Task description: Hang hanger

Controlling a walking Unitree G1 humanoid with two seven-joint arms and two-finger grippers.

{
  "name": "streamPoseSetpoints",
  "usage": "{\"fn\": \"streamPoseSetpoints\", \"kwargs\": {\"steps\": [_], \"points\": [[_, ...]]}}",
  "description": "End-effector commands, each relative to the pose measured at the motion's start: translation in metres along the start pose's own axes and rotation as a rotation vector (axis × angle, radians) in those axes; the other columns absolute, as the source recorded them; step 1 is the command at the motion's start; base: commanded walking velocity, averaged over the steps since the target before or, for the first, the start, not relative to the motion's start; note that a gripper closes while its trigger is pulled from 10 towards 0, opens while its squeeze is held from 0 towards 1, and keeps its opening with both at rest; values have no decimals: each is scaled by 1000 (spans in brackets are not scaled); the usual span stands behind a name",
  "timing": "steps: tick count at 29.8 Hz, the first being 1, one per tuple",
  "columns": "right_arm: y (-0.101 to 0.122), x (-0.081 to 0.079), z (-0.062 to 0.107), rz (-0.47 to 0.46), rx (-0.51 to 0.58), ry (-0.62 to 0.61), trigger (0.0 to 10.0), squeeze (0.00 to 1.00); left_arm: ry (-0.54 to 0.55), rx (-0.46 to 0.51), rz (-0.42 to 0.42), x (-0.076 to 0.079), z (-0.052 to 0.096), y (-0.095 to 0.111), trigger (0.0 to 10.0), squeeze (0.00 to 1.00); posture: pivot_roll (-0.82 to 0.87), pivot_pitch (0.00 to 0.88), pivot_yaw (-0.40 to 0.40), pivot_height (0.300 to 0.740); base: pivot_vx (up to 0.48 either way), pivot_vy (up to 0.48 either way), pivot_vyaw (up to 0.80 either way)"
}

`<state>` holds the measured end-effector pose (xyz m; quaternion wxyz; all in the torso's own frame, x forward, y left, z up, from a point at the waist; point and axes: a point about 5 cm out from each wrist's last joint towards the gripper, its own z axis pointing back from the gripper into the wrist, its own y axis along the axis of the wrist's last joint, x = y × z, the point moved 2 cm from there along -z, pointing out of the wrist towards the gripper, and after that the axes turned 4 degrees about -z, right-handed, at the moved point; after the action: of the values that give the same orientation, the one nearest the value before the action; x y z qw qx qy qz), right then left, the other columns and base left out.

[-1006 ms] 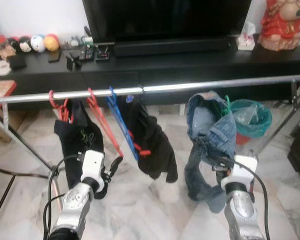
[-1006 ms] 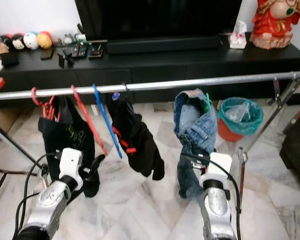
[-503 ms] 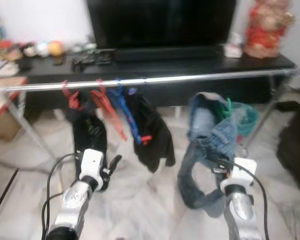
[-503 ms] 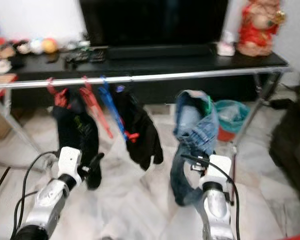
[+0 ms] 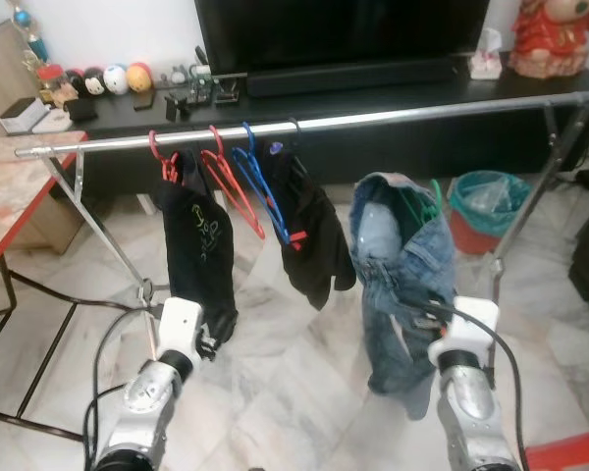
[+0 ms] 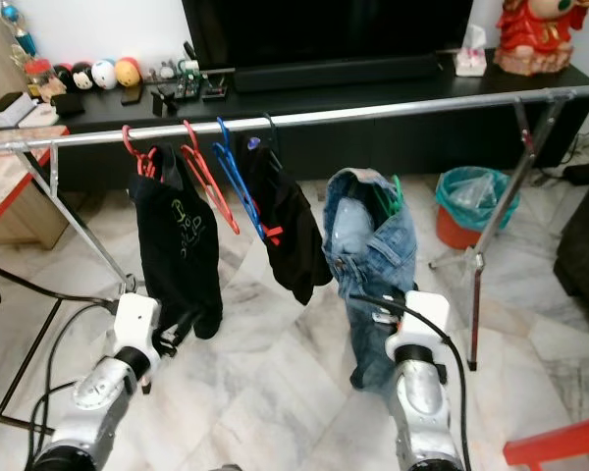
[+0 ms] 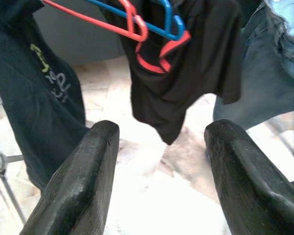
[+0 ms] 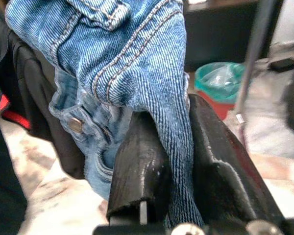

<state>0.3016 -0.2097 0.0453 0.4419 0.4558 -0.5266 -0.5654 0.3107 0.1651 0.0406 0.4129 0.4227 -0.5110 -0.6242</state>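
Marble floor point(image 5: 304, 392) lies under a silver clothes rail point(image 5: 373, 120) that crosses the scene in front of both arms. Going from the left, the left claw point(image 7: 159, 161) is low and released, its two black fingers point(image 7: 83, 181) spread wide with nothing between them. Just ahead of it hangs a black shirt point(image 5: 196, 245) on a red hanger point(image 5: 162, 162), whose hook is over the rail. Up and to that claw's right, a bare red hanger point(image 5: 231, 182) and a bare blue hanger point(image 5: 265, 191) slant from the rail, and beside them a second black garment point(image 5: 314, 231) is already hung.

Further right, the blue jeans point(image 5: 402, 275) are draped on a green hanger point(image 5: 420, 201). They sit below the rail, and I cannot tell whether the green hook has caught it; it looks to be short of the bar. Judging by that, most of the hanging is done and this last garment is what remains to go up.

The right claw point(image 8: 179, 161) is clenched on a fold of the jeans, the denim pinched tight between its fingers point(image 8: 137, 166), directly beneath the bulk of the garment. Beyond it stand a teal bin point(image 5: 486, 201) and, behind the rail, the black TV worktop point(image 5: 373, 93).
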Motion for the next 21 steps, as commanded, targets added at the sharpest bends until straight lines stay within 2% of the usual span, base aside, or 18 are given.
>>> {"fn": "streamPoseSetpoints", "kwargs": {"steps": [1,10,15,21], "points": [[20,-10,-6,-17,91,25,10000,0,21,-18,-11,-9,5,-4,10000,0,68,4,57,740,-326,0,0],[19,-11,-6,-17,88,27,10000,0,23,-16,-12,-9,5,-4,10000,0,69,10,57,740,-331,0,0],[19,-11,-7,-8,79,38,10000,0,34,-22,-21,-11,5,-4,10000,0,68,12,57,740,0,0,0],[19,-2,-8,17,70,35,10000,0,13,4,-26,-11,2,5,10000,0,69,14,56,740,0,0,0]]}}
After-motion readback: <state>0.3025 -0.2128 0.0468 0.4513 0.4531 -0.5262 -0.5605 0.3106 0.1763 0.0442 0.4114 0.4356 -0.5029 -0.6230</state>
